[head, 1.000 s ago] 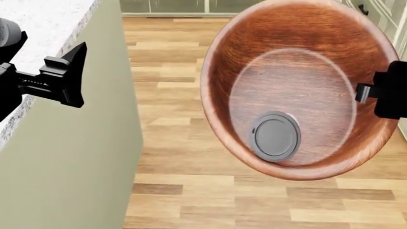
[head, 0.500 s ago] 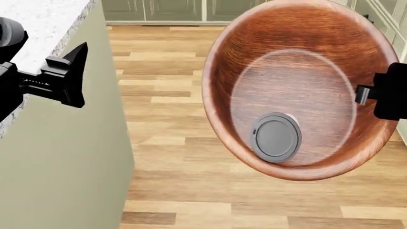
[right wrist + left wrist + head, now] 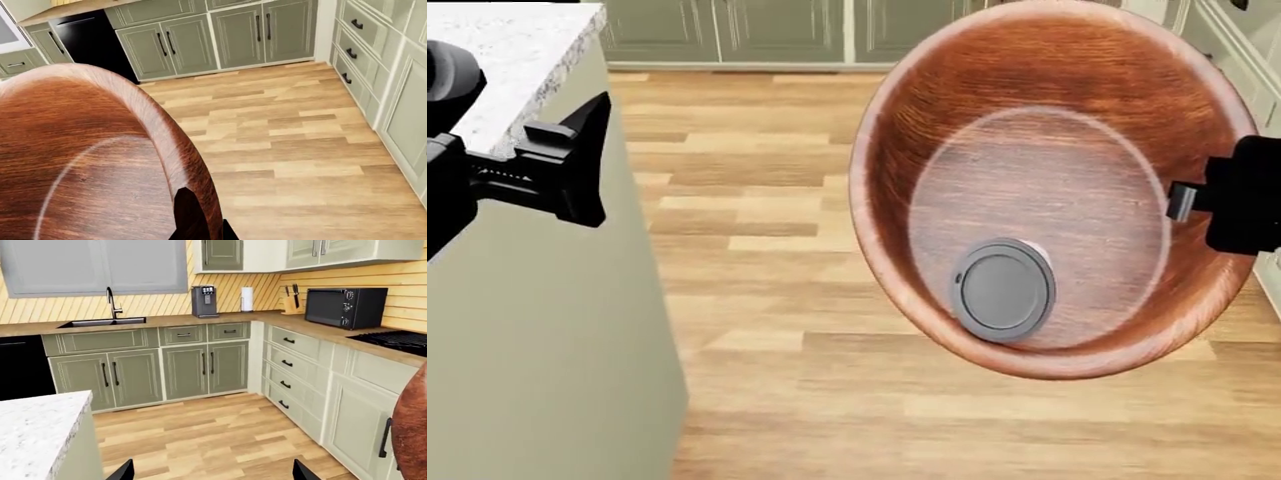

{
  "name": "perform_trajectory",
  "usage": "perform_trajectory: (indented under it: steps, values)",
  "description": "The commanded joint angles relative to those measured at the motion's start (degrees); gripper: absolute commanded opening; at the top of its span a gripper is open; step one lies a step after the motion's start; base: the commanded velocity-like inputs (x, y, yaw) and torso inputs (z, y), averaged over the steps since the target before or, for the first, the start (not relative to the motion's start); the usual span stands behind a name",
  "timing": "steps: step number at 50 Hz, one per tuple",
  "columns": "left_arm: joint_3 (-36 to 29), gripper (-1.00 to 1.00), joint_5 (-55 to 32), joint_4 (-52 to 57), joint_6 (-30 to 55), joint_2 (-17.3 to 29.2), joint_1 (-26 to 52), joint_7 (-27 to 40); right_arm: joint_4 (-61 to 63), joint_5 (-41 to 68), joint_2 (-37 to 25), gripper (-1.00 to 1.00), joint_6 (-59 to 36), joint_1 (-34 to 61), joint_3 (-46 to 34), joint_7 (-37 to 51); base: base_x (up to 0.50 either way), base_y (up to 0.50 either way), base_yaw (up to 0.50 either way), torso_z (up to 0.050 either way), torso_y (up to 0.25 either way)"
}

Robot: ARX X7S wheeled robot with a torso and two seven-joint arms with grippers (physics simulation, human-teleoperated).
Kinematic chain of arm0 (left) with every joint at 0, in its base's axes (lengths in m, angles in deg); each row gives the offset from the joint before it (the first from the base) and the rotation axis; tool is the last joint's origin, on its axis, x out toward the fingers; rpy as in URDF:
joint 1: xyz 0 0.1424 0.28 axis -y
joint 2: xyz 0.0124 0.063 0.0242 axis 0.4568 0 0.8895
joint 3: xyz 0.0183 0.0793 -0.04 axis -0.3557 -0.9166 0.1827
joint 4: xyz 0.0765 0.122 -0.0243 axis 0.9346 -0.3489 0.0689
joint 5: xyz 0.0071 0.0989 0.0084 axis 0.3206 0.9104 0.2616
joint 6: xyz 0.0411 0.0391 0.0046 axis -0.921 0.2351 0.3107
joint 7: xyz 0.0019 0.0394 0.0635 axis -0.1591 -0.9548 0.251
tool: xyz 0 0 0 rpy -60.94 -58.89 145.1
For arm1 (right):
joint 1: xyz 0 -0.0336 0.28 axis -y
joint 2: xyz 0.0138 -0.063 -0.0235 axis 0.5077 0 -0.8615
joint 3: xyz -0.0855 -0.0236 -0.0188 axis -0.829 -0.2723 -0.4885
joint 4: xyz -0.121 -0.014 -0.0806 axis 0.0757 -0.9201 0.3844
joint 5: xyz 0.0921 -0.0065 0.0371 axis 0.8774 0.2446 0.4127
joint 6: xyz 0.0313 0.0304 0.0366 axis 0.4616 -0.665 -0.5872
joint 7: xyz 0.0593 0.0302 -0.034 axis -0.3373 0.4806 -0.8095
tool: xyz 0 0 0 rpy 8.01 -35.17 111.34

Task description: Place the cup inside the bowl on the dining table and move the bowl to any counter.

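Fingers of the right gripper (image 3: 1194, 200) pinch the thick rim of the bowl (image 3: 1054, 120) at the right edge of the head view, one dark tip lying inside the wall in the right wrist view, so they are clenched on the wood. The left gripper (image 3: 567, 160), at the left of the head view, stands spread and grasps nothing. The bowl hangs in the air over the plank floor (image 3: 774, 300), filling the upper right of the head view, tipped so its inside faces the camera. The cup (image 3: 1004, 290) lies inside it, low against the wall near the flat base, only its round dark grey lid and a sliver of cream side showing. By my reading, the first step is done and the carry is in hand. The dining table (image 3: 507, 50), white with grey speckles, sits at the upper left, clear of the bowl. Next the bowl wants bringing over the brown wood bench (image 3: 200, 320) with the black sink (image 3: 100, 322), seen across the upper part of the left wrist view, then lowering level so the cup does not spill out. The bowl looks deep, reddish brown, with strong grain.
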Motion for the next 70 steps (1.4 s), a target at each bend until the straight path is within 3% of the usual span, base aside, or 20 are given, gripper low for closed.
perform_trajectory:
  steps: [1, 70]
  values:
    - [0.02, 1.0, 0.04, -0.28, -0.44, 0.27, -0.42, -0.37, -0.05, -0.18, 0.32, -1.0, 0.29, 0.92, 0.69, -0.52, 0.5, -0.05, 0.0, 0.0, 0.0]
    - [-0.8, 1.0, -0.09, -0.09, -0.9, 0.12, -0.33, 0.0, 0.31, -0.33, 0.37, -1.0, 1.5, 0.09, 0.83, -1.05, 0.5, -0.04, 0.0, 0.0, 0.002]
